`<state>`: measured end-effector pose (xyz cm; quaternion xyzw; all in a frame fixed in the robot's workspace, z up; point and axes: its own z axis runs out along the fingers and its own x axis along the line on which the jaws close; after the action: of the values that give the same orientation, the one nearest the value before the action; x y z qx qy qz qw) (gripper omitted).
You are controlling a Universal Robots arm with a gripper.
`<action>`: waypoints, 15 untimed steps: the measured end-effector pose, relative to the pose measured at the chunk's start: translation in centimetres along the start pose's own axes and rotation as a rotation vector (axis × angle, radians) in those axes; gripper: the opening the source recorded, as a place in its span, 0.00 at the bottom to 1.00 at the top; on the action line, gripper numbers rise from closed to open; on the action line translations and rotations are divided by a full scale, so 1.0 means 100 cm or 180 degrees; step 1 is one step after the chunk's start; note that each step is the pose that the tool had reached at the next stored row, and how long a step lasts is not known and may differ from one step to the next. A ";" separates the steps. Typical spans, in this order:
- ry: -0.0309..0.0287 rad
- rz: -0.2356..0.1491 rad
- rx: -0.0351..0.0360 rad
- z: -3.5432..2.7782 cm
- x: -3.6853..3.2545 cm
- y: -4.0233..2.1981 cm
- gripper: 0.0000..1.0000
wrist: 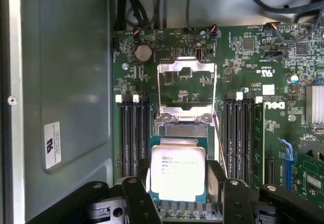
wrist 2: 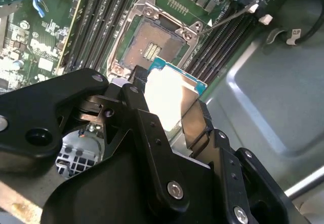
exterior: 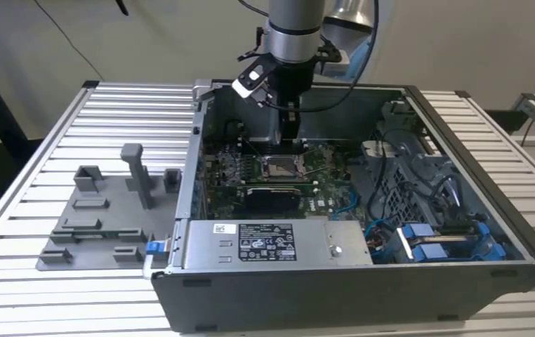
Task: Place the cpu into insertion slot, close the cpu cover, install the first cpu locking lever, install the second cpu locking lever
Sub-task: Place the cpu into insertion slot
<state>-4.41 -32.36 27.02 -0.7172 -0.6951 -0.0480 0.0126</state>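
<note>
Gripper (wrist: 176,184) holds the cpu (wrist: 178,167) over the empty insertion slot (wrist 2: 152,46).

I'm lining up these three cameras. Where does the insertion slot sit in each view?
Exterior view: the insertion slot sits mid-case, below the arm.
Second wrist view: the slot lies just beyond the cpu.
First wrist view: the slot peeks out behind the cpu.
Shared landmark: the green circuit board around it.
</note>
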 end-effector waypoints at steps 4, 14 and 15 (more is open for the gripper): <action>0.0000 -0.0008 0.0001 0.0072 -0.0006 -0.0010 0.54; 0.0001 -0.0013 0.0001 0.0254 -0.0022 -0.0025 0.54; 0.0001 -0.0014 0.0001 0.0271 -0.0024 -0.0025 0.54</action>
<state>-4.53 -32.35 24.29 -0.7157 -0.6966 -0.0480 0.0127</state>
